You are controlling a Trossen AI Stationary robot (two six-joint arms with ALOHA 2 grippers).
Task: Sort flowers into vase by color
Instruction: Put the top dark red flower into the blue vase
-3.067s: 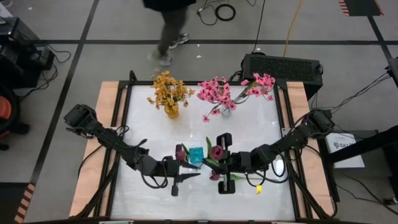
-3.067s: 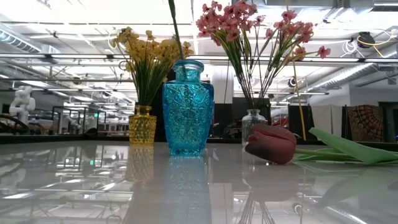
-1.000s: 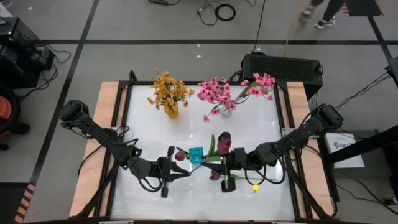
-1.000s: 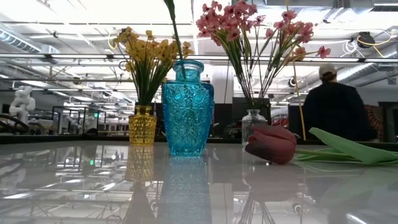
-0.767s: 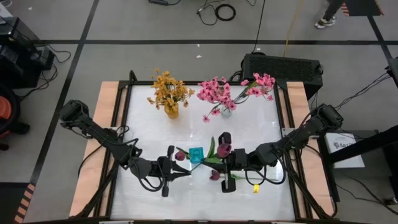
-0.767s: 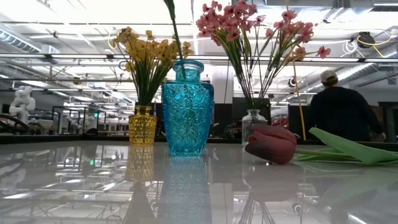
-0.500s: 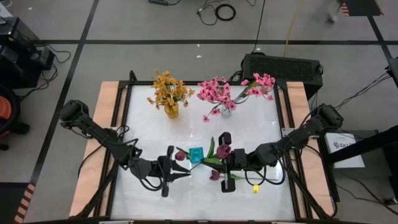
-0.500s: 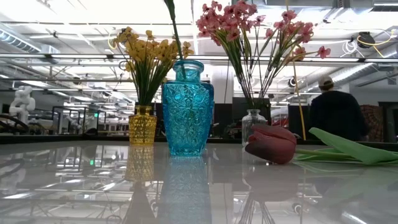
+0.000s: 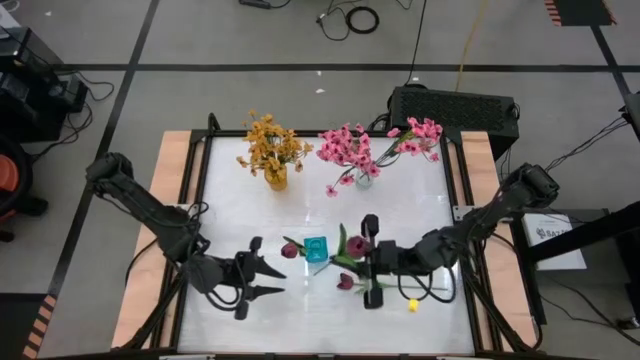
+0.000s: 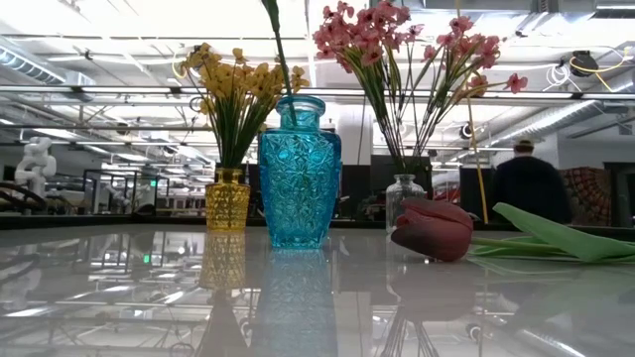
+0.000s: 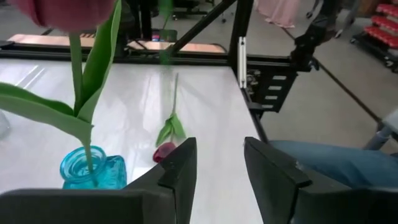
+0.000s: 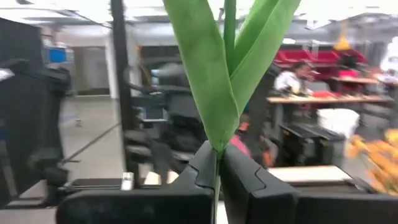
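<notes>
A blue glass vase [image 9: 316,250] [image 10: 300,174] [image 11: 93,169] stands mid-table with one maroon tulip [image 9: 289,249] in it; its stem [image 11: 76,68] enters the vase mouth. My left gripper [image 9: 266,268] [image 11: 219,165] is open, just left of the vase, touching nothing. My right gripper [image 9: 358,262] [image 12: 216,163] is right of the vase, shut on a second maroon tulip [image 9: 357,243]. A third tulip [image 9: 345,281] [image 10: 434,228] [image 11: 165,151] lies on its side on the table. My right gripper pinches the tulip's green stem [image 12: 216,158] between its two fingers, just below where the leaves [image 12: 214,68] split off. The fingers come in level from the table's right, across the stem. The tulip is lifted clear and stands roughly upright, bud [image 9: 357,243] above the fingers.
A yellow vase of yellow flowers [image 9: 272,150] [image 10: 228,149] and a clear vase of pink flowers [image 9: 360,150] [image 10: 402,119] stand near the far edge. A small yellow item [image 9: 413,305] lies near the right arm. A person [image 10: 531,188] is in the room behind.
My left gripper has drawn back toward the table's left edge, away from the blue vase, staying open; the tulip has stayed in the vase. My right gripper has moved slightly down with its tulip. A person has walked across the room behind.
</notes>
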